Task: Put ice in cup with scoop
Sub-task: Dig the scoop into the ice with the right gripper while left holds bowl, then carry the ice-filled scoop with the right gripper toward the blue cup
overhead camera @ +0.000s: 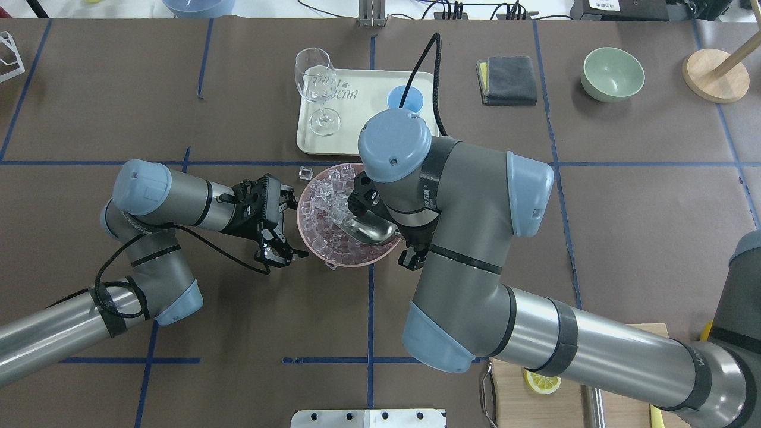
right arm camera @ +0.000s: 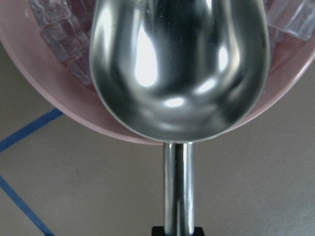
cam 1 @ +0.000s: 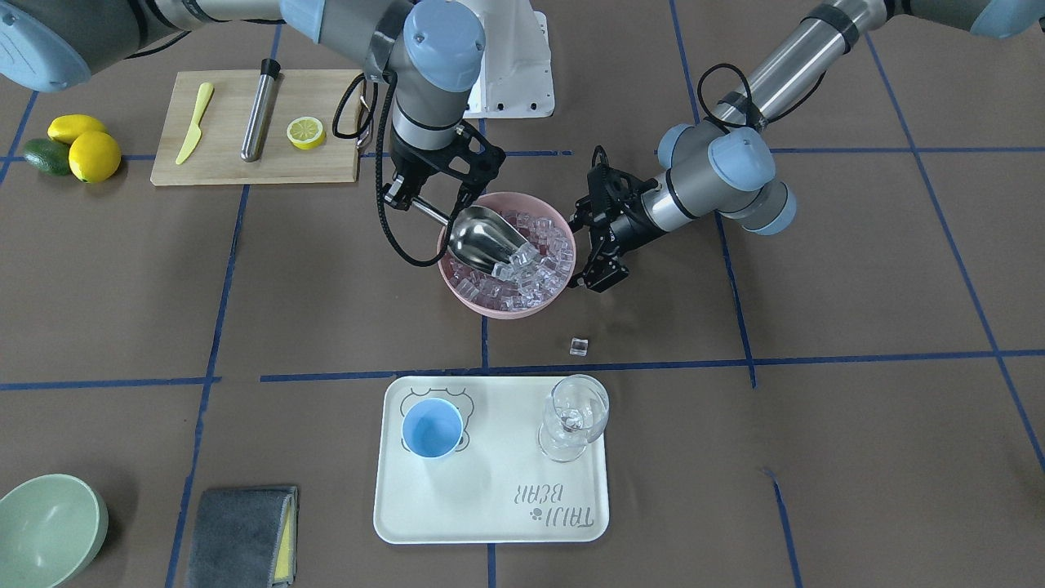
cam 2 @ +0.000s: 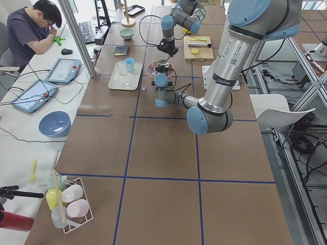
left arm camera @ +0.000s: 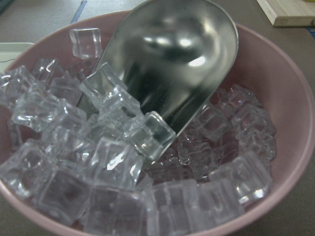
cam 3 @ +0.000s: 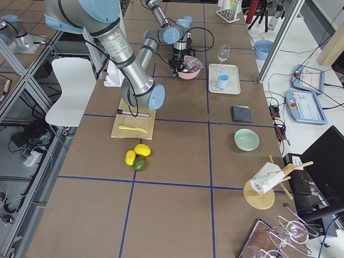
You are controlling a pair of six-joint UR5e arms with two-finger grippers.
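Note:
The steel scoop (cam 1: 486, 237) lies tilted in the pink bowl (cam 1: 490, 309), its mouth pushed into the ice (cam 1: 543, 257). A few cubes sit at its lip in the left wrist view (left arm camera: 147, 135). My right gripper (cam 1: 423, 204) is shut on the scoop's thin handle (right arm camera: 178, 187) outside the bowl's rim. My left gripper (cam 1: 581, 249) is open, its fingers spread beside the bowl's outer wall, holding nothing. The light-blue cup (cam 1: 432, 427) stands upright and empty on the white tray (cam 1: 490, 506). One loose cube (cam 1: 579, 346) lies on the table between bowl and tray.
A clear stemmed glass (cam 1: 575, 416) stands on the tray beside the cup. A cutting board (cam 1: 253, 163) holds a steel tube (cam 1: 260, 110), a yellow knife and a lemon half. Lemons (cam 1: 94, 155), a green bowl (cam 1: 45, 527) and a grey cloth (cam 1: 241, 535) lie along the table's edges.

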